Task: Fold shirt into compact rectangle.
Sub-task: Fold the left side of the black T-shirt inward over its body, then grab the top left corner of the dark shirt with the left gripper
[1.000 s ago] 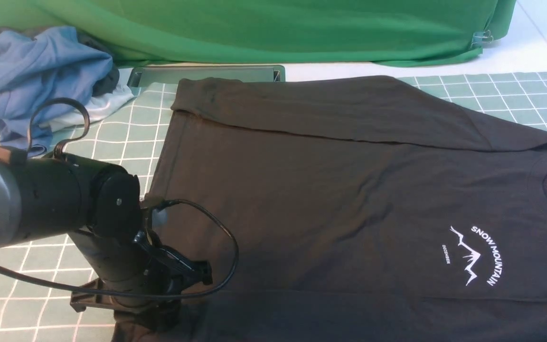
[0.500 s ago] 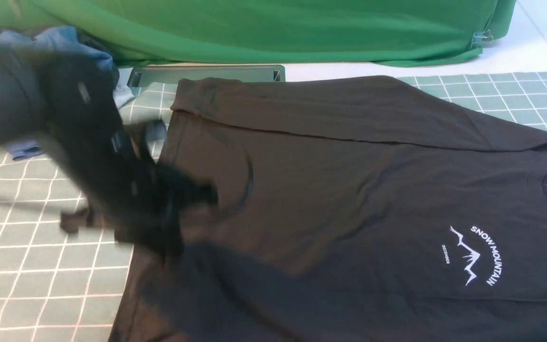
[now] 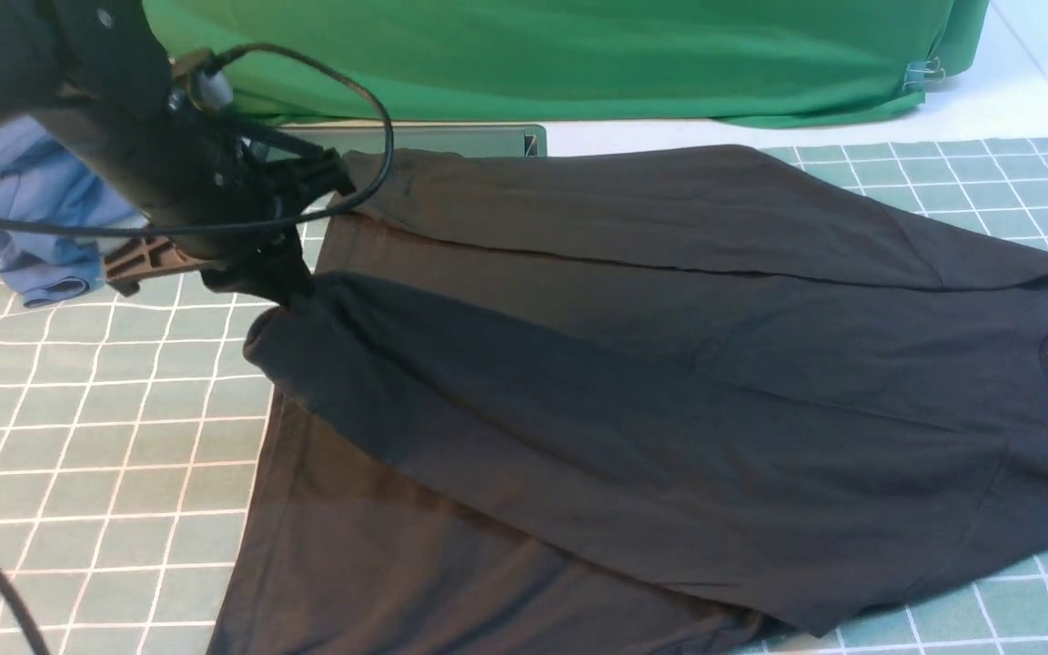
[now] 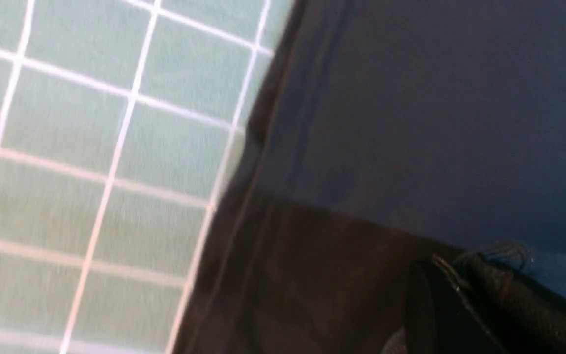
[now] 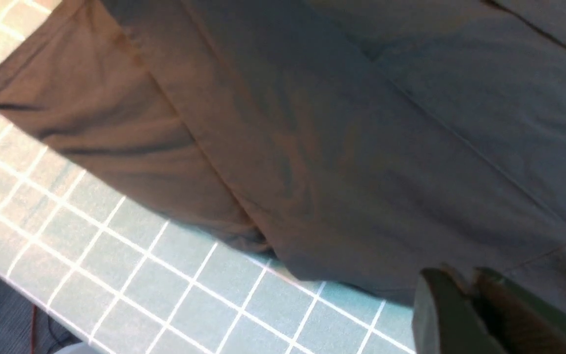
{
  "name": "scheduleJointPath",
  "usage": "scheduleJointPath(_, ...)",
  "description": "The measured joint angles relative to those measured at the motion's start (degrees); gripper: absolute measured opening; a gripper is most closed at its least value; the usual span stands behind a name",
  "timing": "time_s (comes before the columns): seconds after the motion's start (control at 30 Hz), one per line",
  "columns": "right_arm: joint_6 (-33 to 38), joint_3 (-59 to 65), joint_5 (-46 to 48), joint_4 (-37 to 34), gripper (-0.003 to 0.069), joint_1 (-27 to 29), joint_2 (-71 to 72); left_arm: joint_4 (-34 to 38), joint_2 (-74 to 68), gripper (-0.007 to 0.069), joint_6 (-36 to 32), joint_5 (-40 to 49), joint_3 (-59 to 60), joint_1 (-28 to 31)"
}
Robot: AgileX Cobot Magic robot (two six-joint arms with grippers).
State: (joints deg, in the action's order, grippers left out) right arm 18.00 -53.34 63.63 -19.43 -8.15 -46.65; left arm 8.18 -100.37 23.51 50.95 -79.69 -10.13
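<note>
While clamped on a sleeve's cuff end with the left pincer (image 3: 292,287), holds the shirt (image 3: 670,364) on the worktop (image 3: 78,437) with its near flap drawn across the body. Keeps the right pincer (image 5: 469,290) empty and clear of the shirt, tips nearly together. Could land skewed or bunched if pulled unevenly, or slip free if stretched too taut.
</note>
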Motion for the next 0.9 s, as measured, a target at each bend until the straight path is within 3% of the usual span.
scheduleJointPath(0.17,0.0,0.0,-0.2,0.0,0.0092,0.0,0.0,-0.1,-6.0,0.0106,-0.1,-2.6,-0.8,0.0)
scheduleJointPath(0.3,-0.1,0.0,-0.2,0.0,0.0097,0.0,0.0,-3.4,-9.7,0.0259,3.0,-2.5,-3.1,0.5)
scheduleJointPath(0.5,-0.1,0.0,-0.3,0.0,0.0106,0.0,0.0,-2.3,-10.3,0.0439,4.0,-4.1,-12.2,4.2)
scheduleJointPath(0.7,-0.2,0.0,-0.6,0.0,0.0113,0.0,0.0,5.8,-13.0,0.0463,1.4,-5.4,-20.1,6.5)
scheduleJointPath(0.9,-0.2,0.0,-2.5,0.0,0.0115,0.0,0.0,17.7,-21.7,0.0435,-4.3,-8.5,-23.0,6.5)
